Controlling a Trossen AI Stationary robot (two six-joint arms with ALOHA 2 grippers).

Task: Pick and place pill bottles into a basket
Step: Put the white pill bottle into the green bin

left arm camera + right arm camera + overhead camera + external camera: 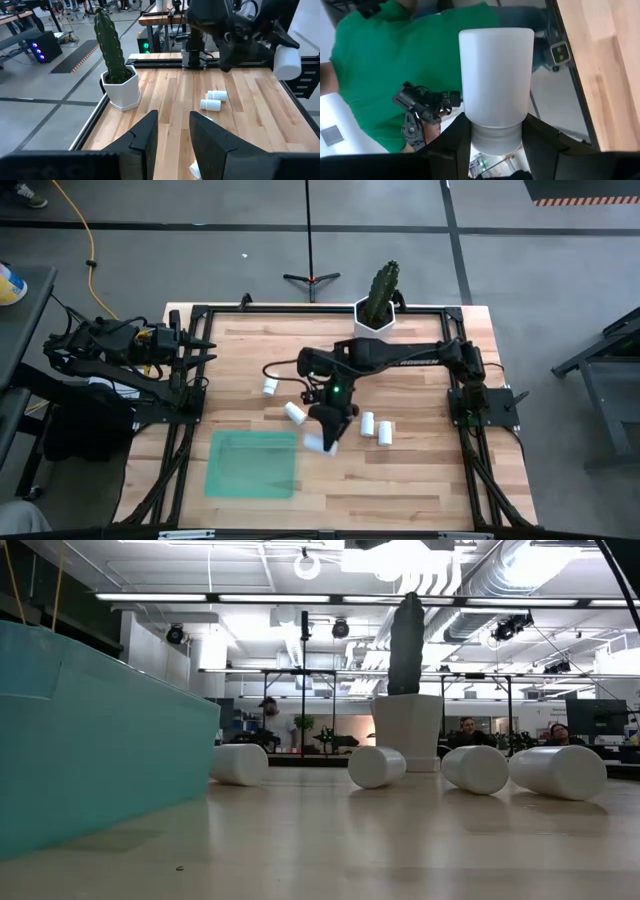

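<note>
Right end effector (495,145) pinches a plain white pill bottle (496,80) (no readable label) near the basket (252,465).

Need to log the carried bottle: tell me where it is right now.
High view: the right gripper holds the pill bottle at table centre, just right of the green basket.

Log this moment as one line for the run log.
right hand: shut on pill bottle, lifted near basket | left hand: open, waiting at table's left edge | basket: no bottles visible
</note>
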